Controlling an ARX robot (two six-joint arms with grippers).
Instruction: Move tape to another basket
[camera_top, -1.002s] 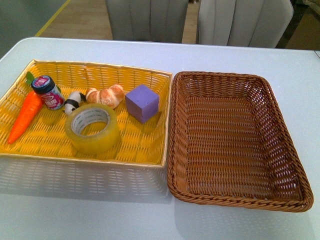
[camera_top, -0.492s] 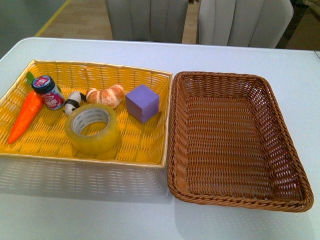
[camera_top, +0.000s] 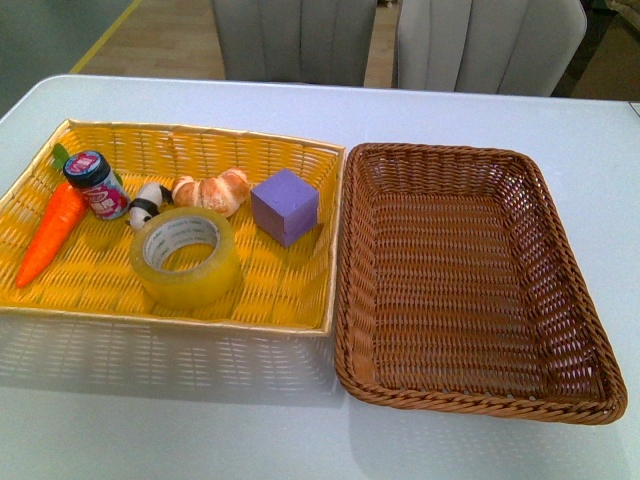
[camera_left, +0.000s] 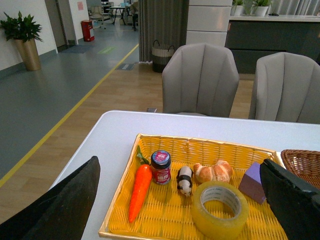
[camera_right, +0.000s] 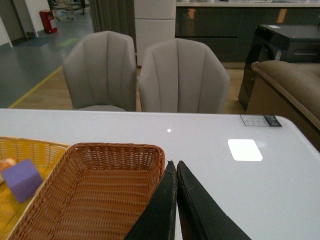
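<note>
The tape (camera_top: 187, 256), a wide yellowish translucent roll with a white core, lies flat in the front middle of the yellow basket (camera_top: 300, 315). It also shows in the left wrist view (camera_left: 220, 209). The dark brown wicker basket (camera_top: 480, 400) stands right of the yellow one, with nothing in it. Neither arm shows in the front view. My left gripper (camera_left: 180, 200) is open, its black fingers (camera_left: 65, 205) wide apart, held back from and above the tape. My right gripper (camera_right: 175, 165) is shut and empty, over the table beside the brown basket (camera_right: 125, 149).
The yellow basket also holds a toy carrot (camera_top: 50, 232), a small jar (camera_top: 96, 183), a panda figure (camera_top: 147, 204), a croissant (camera_top: 212, 191) and a purple cube (camera_top: 285, 205). Two grey chairs (camera_top: 490, 40) stand behind the white table (camera_top: 180, 420).
</note>
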